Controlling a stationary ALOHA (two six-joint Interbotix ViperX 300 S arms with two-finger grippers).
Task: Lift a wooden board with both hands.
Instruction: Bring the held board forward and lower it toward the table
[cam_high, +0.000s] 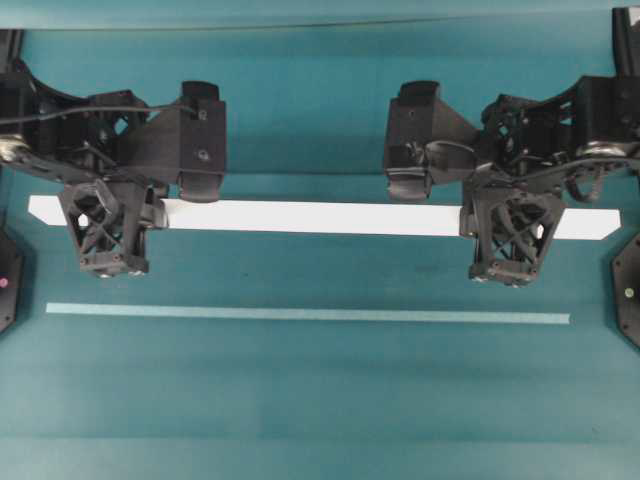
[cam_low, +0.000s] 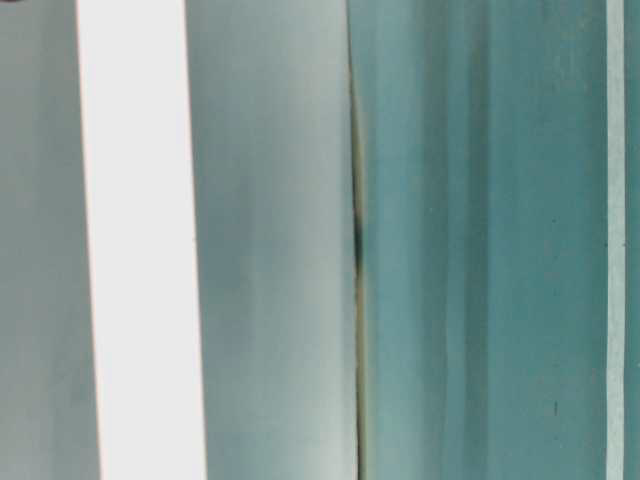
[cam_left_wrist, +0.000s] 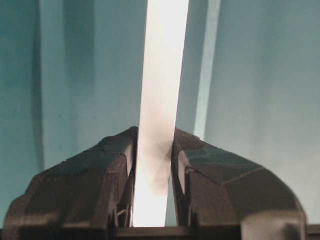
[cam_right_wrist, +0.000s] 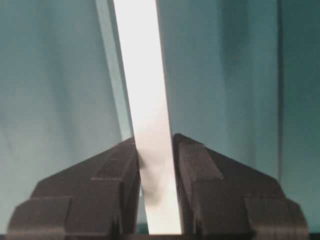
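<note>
Wooden board (cam_high: 320, 217): long, flat, white, squared ends, bevelled corner at far right end; clamped near both ends, spanning from left gripper (cam_high: 112, 238) to right gripper (cam_high: 510, 245) and projecting a little outward beyond each. Seen between both pairs of fingers in wrist views, running straight ahead from each gripper (cam_left_wrist: 152, 172) (cam_right_wrist: 156, 170).

Left gripper: jaws pinched on board, fingers (cam_left_wrist: 117, 165) pressed to both long edges. Right gripper: likewise pinched on board, fingers (cam_right_wrist: 192, 165) tight against both edges.

Tape strip (cam_high: 308, 314): thin, pale teal-grey, lying on table surface (cam_high: 320, 400) ahead of both grippers' fingertips, parallel to board, well apart from it. Nothing between board and tape.

Table surface: teal covering throughout. Black mounts (cam_high: 628, 290) at left and right margins, outboard of grippers, each bearing a small coloured dot.

Writing, brands, labels: none legible in any view.

View differences: overhead alone shows both arms and full board length. Table-level view shows only a bright white band (cam_low: 140, 240), teal surface and pale line (cam_low: 615, 240); no gripper visible there. Wrist views alone show finger contact on board edges.
</note>
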